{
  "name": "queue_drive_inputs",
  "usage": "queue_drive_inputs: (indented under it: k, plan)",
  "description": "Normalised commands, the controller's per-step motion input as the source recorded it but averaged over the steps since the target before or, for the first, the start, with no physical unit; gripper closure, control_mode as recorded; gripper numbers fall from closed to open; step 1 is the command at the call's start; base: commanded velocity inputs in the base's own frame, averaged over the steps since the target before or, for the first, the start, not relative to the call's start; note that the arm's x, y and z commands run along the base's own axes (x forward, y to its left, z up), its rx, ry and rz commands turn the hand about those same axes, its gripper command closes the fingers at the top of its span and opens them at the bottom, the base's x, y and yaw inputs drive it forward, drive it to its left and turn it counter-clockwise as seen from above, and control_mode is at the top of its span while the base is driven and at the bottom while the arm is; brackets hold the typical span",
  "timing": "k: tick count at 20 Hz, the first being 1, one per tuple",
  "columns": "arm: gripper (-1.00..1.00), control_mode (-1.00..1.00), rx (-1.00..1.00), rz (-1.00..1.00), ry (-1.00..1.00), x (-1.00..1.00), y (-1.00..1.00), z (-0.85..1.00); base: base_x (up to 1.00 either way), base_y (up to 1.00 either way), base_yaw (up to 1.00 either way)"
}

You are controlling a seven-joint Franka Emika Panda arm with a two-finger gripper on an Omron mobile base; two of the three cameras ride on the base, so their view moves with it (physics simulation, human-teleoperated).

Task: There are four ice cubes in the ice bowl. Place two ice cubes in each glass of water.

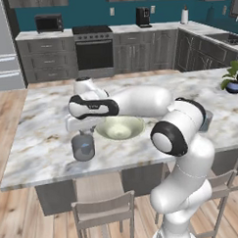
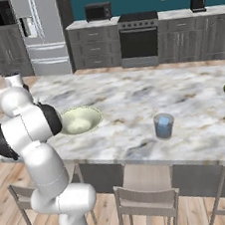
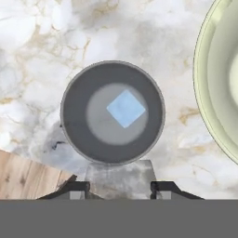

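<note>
1. Claw [image 3: 120, 188] closed narrow around a greyish translucent block, taken as the held ice cube [image 3: 120, 173], which spans the gap between the two dark tips.
2. Hanging straight above the left glass [image 3: 113, 113], with the held ice cube over the near rim as seen from the hand (not down inside the glass).
3. Resting on the bottom of that glass: one pale-blue ice cube [image 3: 126, 108], turned like a diamond, close to the middle.
4. Standing just to one side of the left glass, not touching: the ice bowl [image 3: 210, 88], pale yellow-green, wide and shallow.
5. From the left base view: claw [image 1: 83, 134] just over the left glass [image 1: 83, 147], ice bowl [image 1: 120, 128] beside it under the forearm, all on the marble surface [image 1: 47, 119].
6. Well apart along the same surface: the right glass [image 2: 164, 126], upright, with pale blue showing inside it (count of cubes hard to tell); partly hidden behind the arm in the left base view.
7. Farther off at the surface's end: a blue plant pot [image 1: 234, 87].
</note>
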Motion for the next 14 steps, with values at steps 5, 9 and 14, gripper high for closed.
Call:
queue_drive_inputs:
  k: [5,9,14]
  plan:
    - [1.0,-1.0,0.0,0.04,-0.07,0.01,0.02,-0.22,0.0,0.0,0.0]
    - [1.0,-1.0,0.0,0.01,-0.09,0.0,0.19,0.0,0.0,0.0,0.0]
    - [1.0,-1.0,0.0,0.0,-0.07,0.15,0.13,0.0,0.0,0.0,0.0]
